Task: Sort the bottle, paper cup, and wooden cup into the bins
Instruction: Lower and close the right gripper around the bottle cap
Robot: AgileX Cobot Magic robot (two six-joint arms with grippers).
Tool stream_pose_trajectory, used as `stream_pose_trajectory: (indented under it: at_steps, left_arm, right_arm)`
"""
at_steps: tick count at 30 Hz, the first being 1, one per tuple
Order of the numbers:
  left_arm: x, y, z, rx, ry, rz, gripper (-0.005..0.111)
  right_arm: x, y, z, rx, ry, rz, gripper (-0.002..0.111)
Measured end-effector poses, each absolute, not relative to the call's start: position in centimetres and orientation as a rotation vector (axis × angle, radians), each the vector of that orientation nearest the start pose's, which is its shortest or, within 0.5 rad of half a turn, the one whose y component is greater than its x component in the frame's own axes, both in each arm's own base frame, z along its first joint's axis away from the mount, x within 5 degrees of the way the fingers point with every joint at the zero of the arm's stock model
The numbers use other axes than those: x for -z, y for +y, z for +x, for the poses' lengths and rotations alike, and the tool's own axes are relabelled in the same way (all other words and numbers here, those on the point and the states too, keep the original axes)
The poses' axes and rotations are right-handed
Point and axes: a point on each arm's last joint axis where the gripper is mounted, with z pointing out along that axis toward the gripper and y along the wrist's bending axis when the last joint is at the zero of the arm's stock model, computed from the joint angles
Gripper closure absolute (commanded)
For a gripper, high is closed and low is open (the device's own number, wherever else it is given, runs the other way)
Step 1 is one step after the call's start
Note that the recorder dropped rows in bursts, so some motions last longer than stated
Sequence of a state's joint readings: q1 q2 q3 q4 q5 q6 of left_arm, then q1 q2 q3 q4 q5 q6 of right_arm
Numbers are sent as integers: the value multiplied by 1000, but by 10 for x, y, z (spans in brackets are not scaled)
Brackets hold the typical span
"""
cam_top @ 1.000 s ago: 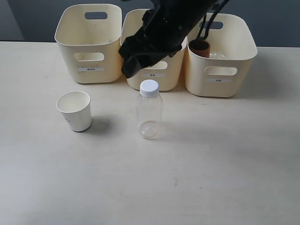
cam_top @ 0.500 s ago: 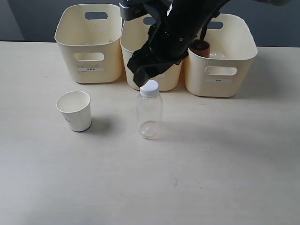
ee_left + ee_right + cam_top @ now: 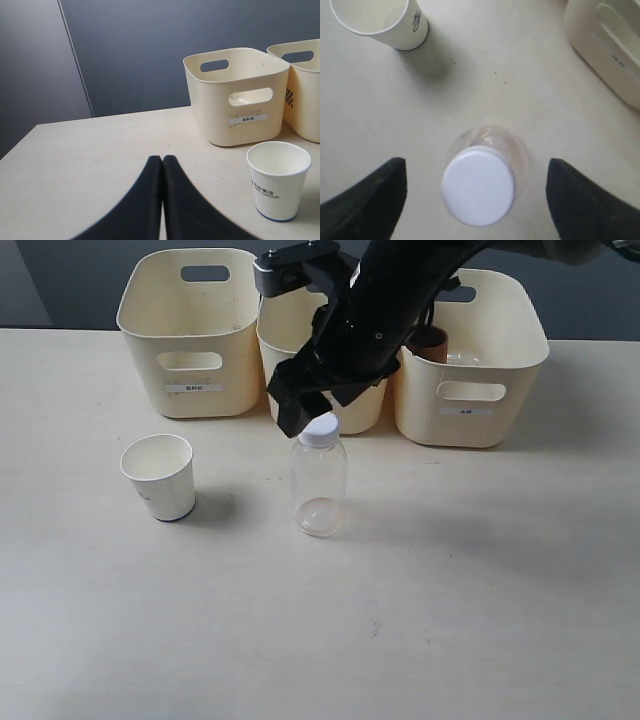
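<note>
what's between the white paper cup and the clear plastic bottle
Only bare cream tabletop separates the white paper cup and clear plastic bottle, shown in the exterior view.

Cream bins point(image 3: 150, 380), white paper cup point(image 3: 160, 476)

Open tabletop point(image 3: 450, 590) rings the bottle point(image 3: 320, 485); the paper cup point(image 3: 160, 476) stands well apart, the bins point(image 3: 500, 360) nearby behind.

A black robot arm is hanging in front of the middle bin point(image 3: 345, 412), its right gripper point(image 3: 314, 410) poised just at the white cap of a clear bottle point(image 3: 320, 485) that is standing upright on the pale table point(image 3: 460, 590). A paper cup point(image 3: 160, 476) is standing apart to the left. A wooden cup point(image 3: 428, 342) is sitting inside the right bin point(image 3: 470, 420).
</note>
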State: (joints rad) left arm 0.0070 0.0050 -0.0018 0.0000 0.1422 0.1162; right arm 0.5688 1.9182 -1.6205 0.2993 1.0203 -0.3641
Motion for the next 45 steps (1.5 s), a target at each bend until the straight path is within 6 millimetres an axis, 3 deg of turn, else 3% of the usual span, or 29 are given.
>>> stream_pose_trajectory:
  at_steps: [36,41,45]
  left_arm:
    - [-201,0,57,-95,1627,89,107]
    - [-201,0,57,-95,1627,89,107]
    - [-201,0,57,-95,1627,89,107]
  right_arm:
    - [-234,246,342,-434,2640,-1133,36]
    - [-234,245,343,-423,2640,-1135,44]
    - [-234,245,343,-407,2638,-1142,64]
